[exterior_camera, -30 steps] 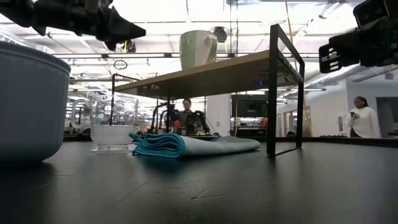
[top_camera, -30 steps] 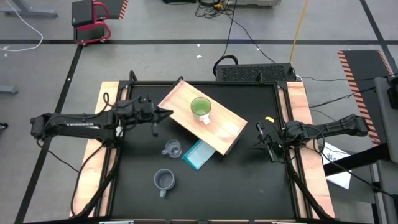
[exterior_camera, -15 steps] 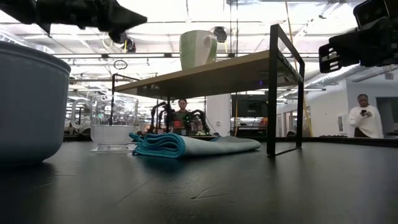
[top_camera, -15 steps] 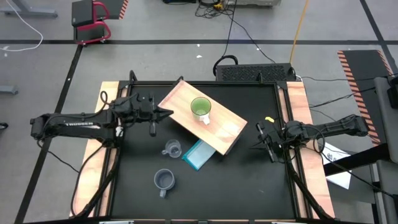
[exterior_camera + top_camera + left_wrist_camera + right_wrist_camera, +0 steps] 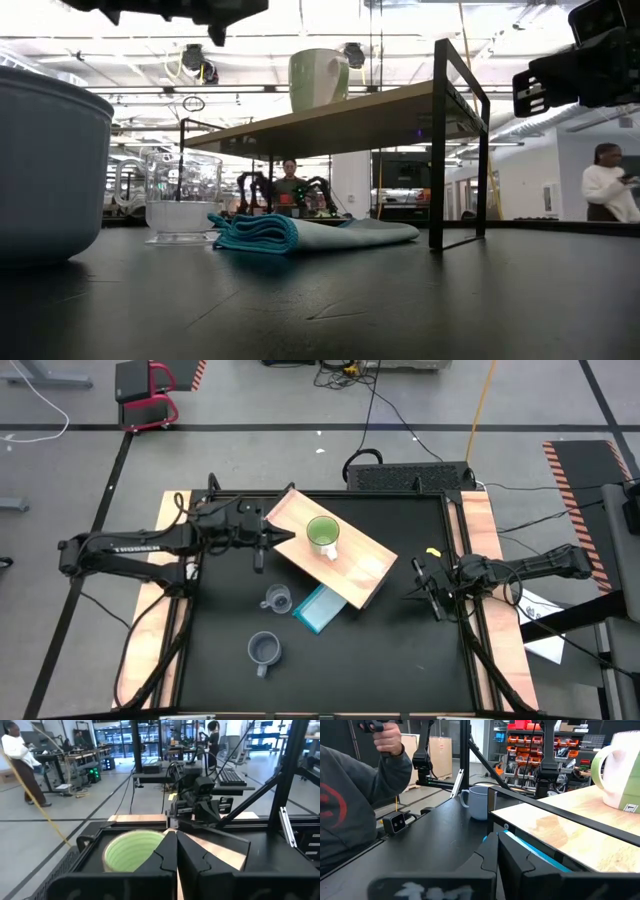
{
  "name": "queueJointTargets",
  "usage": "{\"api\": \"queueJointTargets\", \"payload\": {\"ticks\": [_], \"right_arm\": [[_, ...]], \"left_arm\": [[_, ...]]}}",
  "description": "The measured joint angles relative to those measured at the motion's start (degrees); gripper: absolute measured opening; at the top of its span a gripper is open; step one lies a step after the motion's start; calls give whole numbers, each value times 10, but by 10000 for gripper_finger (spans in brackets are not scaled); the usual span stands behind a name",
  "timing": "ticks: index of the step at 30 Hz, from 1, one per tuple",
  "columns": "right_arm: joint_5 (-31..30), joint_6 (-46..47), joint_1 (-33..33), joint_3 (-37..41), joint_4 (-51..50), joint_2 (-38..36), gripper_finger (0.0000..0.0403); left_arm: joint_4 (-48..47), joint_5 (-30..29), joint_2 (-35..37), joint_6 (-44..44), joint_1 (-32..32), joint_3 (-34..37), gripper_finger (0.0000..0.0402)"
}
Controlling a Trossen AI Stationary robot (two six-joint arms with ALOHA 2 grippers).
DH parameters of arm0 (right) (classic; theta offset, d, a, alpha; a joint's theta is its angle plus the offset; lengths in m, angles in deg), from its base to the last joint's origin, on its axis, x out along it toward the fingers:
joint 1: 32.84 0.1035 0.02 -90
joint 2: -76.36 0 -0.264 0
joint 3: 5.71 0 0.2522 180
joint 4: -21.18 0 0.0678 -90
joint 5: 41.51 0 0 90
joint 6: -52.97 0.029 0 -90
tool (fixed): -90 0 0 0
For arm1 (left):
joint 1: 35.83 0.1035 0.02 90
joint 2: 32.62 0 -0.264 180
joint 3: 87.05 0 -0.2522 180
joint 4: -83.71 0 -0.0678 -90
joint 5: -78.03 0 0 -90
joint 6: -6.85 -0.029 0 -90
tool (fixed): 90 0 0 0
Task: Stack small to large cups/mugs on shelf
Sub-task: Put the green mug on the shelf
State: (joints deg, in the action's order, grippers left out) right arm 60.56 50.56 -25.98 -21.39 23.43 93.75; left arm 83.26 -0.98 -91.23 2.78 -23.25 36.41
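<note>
The lime-green mug [image 5: 322, 536] stands upright on the wooden shelf [image 5: 355, 568], white handle toward the near edge; it also shows in the left wrist view [image 5: 131, 853]. The clear glass cup [image 5: 277, 599] and the grey-blue mug [image 5: 264, 650] stand on the black table in front of the shelf. My left gripper [image 5: 290, 538] is shut and empty, level, high over the shelf's left edge, pointing at the green mug. My right gripper [image 5: 410, 595] is shut and empty, right of the shelf.
A folded light-blue cloth [image 5: 320, 607] lies on the table, partly under the shelf's near edge. The shelf stands on thin dark legs [image 5: 438, 150]. A person's sleeve [image 5: 350, 810] shows beyond the table in the right wrist view; other people stand in the room behind.
My left gripper has risen and gone toward the table's right edge, from beside the shelf's left corner to above its left edge, nearer the green mug. The mugs, the glass cup and my right arm have kept still.
</note>
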Motion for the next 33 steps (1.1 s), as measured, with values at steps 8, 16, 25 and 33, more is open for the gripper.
{"api": "queueJointTargets", "payload": {"ticks": [8, 16, 25, 33], "right_arm": [[0, -4, 0, 0, 4, 0, 0], [0, -2, 0, 0, 4, 0, 0], [0, -3, 0, 0, 4, 0, 0], [0, -6, 0, 0, 4, 0, 0]], "left_arm": [[4, 37, -81, -15, 13, -67, 1], [2, 69, -128, -15, 31, -98, 0], [-28, 73, -132, -3, 40, -107, 0], [-222, 74, -143, -35, 49, -212, 0]]}}
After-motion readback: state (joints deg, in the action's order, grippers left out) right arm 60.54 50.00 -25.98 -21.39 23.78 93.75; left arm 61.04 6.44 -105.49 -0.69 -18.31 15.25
